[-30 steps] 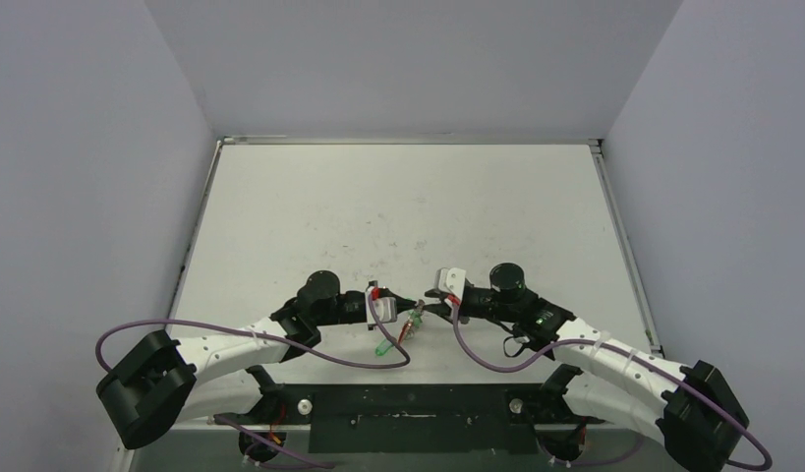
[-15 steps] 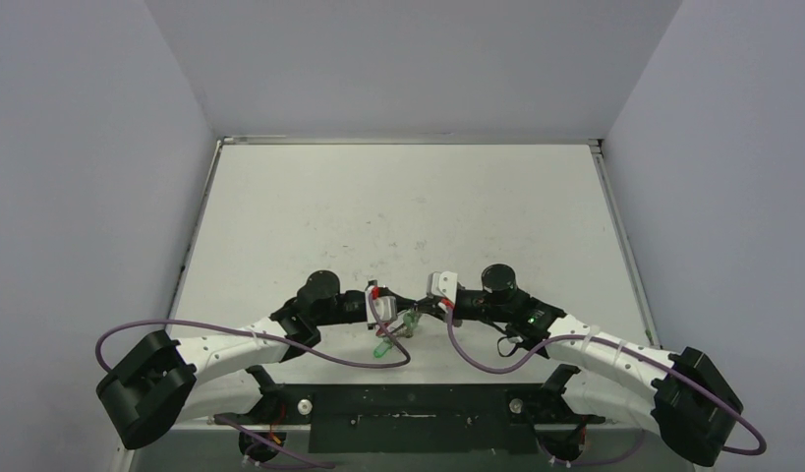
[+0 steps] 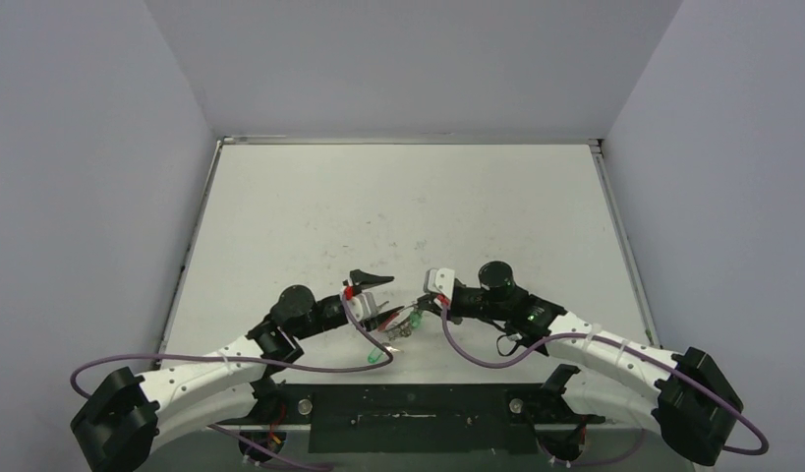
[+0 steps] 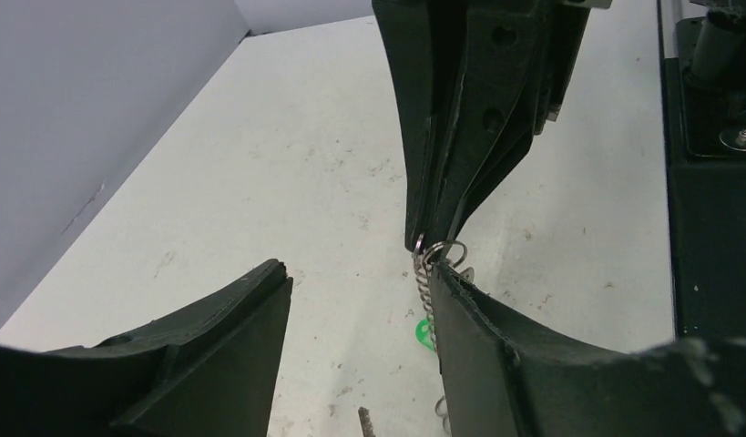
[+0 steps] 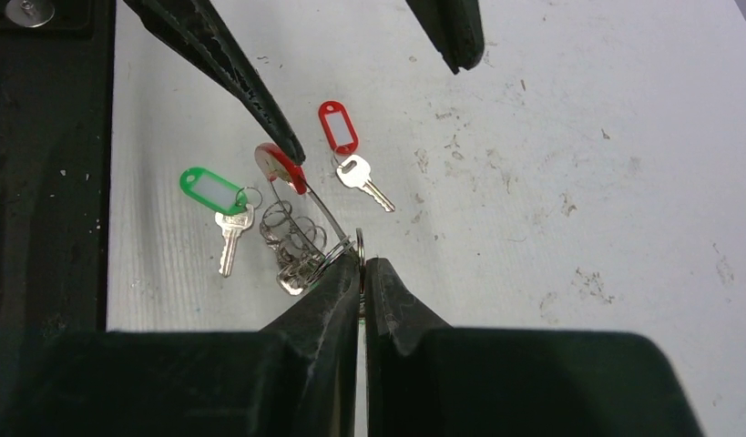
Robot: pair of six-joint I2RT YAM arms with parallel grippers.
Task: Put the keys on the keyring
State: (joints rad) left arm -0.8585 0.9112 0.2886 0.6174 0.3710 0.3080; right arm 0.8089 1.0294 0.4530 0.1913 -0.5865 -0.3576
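The right pincer (image 5: 362,266) is clamped tight on a silvery loop of the keyring (image 5: 282,171) just ahead. The left pincer (image 4: 358,271) gapes, holding nothing. Beyond lie the keys (image 5: 230,223) on the desk (image 5: 578,182), likely light and slippery, best pinched by their tags.

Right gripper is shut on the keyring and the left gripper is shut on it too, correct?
No: the left gripper is open, its fingers spread apart, as the left wrist view shows. The right gripper is shut on the keyring.
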